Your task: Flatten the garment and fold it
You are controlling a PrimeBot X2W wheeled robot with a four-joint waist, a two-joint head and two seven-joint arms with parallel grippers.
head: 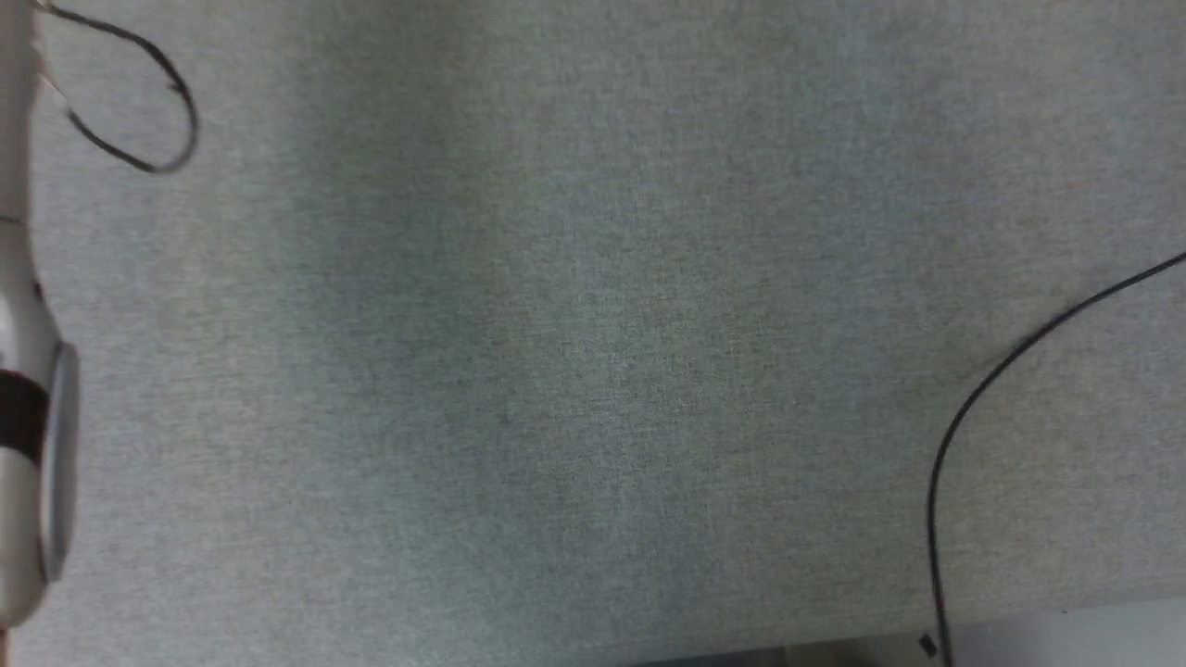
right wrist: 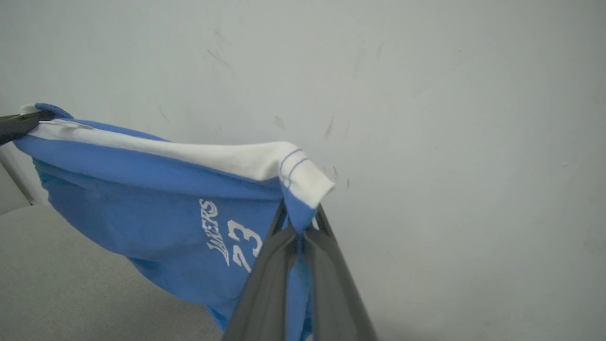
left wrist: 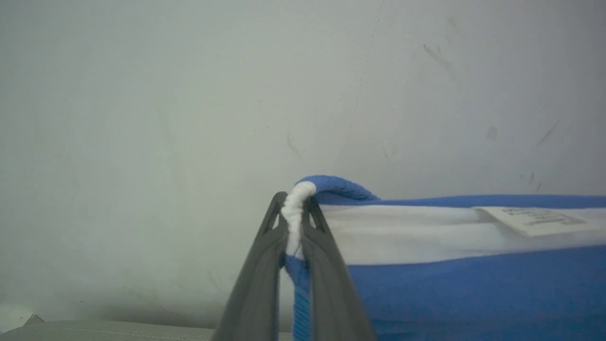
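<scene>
The garment (right wrist: 156, 199), bright blue shorts with a white band and white "LAKERS 23" print, hangs stretched in the air between my two grippers. My right gripper (right wrist: 299, 222) is shut on one end of its white band. My left gripper (left wrist: 293, 208) is shut on the other end, where bunched white trim sticks out between the fingers; a white label (left wrist: 535, 219) lies on the band (left wrist: 416, 234) to the right. The left gripper's dark fingers (right wrist: 16, 125) also show at the far left of the right wrist view. A pale forearm (head: 28, 435) runs along the head view's left edge.
The grey fabric-covered table (head: 593, 352) spreads below the head camera, with a black cable loop (head: 167, 120) at the upper left and another black cable (head: 964, 417) curving at the right. A scuffed pale wall (right wrist: 450, 118) stands behind the hanging garment.
</scene>
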